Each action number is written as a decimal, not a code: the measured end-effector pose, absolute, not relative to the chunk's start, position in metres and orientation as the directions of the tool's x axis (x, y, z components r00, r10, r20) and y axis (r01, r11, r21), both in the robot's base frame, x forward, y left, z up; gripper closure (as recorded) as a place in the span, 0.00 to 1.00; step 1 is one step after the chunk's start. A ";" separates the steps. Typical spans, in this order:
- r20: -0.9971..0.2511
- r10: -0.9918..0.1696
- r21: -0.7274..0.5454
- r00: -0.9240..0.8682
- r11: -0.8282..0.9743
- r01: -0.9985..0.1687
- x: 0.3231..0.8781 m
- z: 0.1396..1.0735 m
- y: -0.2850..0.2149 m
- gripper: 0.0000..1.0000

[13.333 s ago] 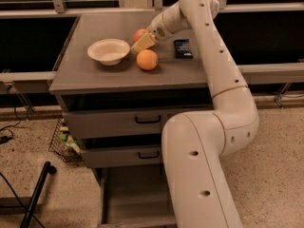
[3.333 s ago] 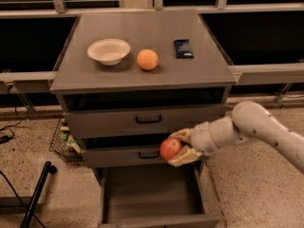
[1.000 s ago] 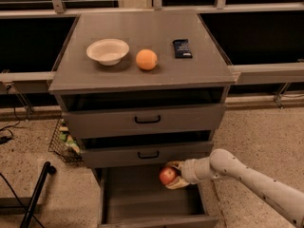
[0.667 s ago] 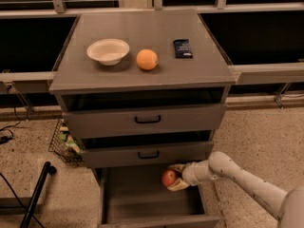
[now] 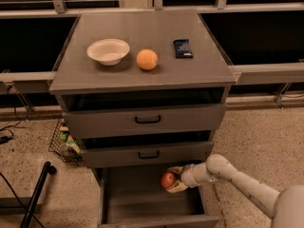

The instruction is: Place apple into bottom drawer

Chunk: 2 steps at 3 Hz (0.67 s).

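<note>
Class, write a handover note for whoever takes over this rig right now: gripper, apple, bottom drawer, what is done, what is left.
Gripper: shut on the apple, within the open bottom drawer, toward its back right.
Apple: in the gripper; whether it touches the drawer floor cannot be told.
Done: drawer open, apple brought to it.
Left: release the apple, withdraw the arm.

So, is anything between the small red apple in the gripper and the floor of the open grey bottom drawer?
Nothing visible does. The gripper holds the small red apple over the right half of the open grey bottom drawer, with only drawer floor beneath it.
</note>
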<state>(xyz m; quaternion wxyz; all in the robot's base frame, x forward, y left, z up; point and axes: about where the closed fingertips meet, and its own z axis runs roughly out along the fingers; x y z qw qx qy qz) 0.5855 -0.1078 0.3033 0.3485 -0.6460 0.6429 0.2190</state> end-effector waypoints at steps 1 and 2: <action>-0.731 -0.680 -0.159 0.061 0.082 -0.984 0.590 0.261 -0.110 1.00; -0.733 -0.679 -0.146 0.044 0.093 -0.985 0.594 0.232 -0.111 1.00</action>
